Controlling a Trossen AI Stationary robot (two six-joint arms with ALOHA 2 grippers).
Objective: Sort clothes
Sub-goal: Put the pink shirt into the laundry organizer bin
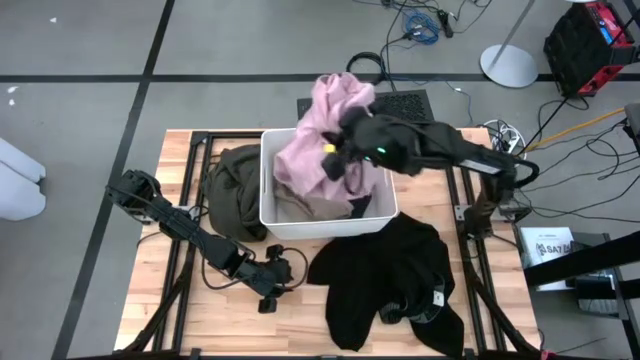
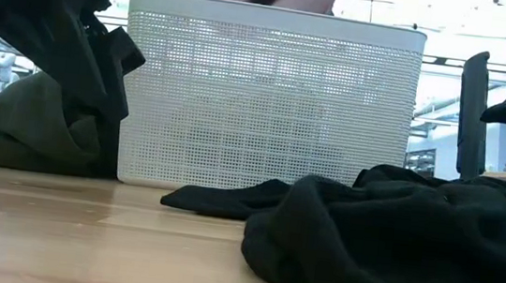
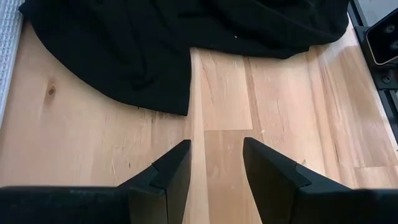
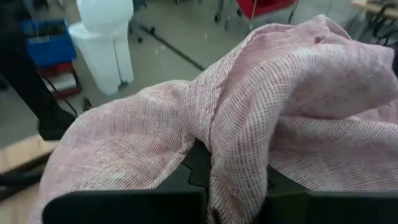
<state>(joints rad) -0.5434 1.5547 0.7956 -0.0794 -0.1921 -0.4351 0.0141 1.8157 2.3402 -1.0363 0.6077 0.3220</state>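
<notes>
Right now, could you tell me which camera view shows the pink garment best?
The high view: the pink garment hangs from the shut right gripper over the white bin. The right wrist view shows only its weave close up; the low view a sliver above the bin; the left wrist view nothing.

I see a soft pink garment with a fine woven weave (image 1: 325,125), a white plastic bin with mesh-patterned walls (image 1: 330,222), a crumpled olive-green cloth (image 1: 232,190) beside that bin, a black fabric garment (image 1: 390,280), and a pale wooden tabletop with visible knots (image 3: 81,149).
</notes>
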